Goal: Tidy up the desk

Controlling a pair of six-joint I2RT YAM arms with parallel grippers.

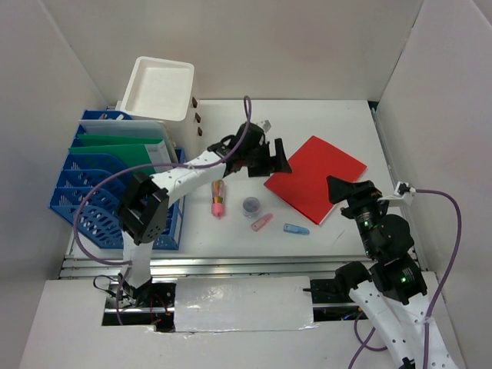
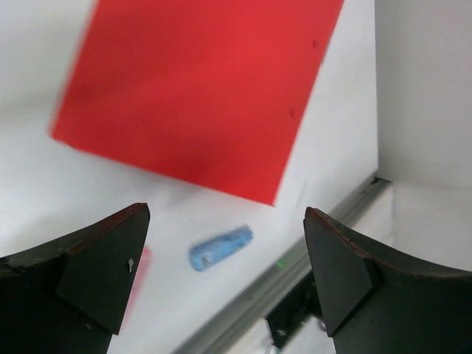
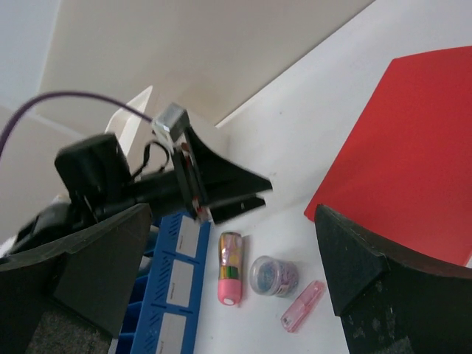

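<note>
White panels close in the scene on three sides. The desk (image 1: pixel 338 123) fills the middle of the overhead view, a flat white top with a silver rail (image 1: pixel 231 260) along its lower edge.

A red sheet (image 1: pixel 315 178) lies flat, turned at an angle, right of centre. Below and left of it small things are scattered apart from one another: a pink-and-gold tube (image 1: pixel 218 198), a little round jar (image 1: pixel 251 206), a pink clip (image 1: pixel 261 223) and a blue clip (image 1: pixel 296 229). At the left of the frame stands a blue file rack (image 1: pixel 84 196) holding a green folder (image 1: pixel 115 151). A white open box (image 1: pixel 157 88) with brown knobs (image 1: pixel 197 117) sits at the upper left.

My left arm reaches from the lower left up to the centre. My left gripper (image 1: pixel 273 160) hangs over the red sheet's left corner, its fingers spread with nothing between them. My right arm is folded at the lower right. My right gripper (image 1: pixel 342 188) points left over the sheet's right edge, also spread wide and empty.
</note>
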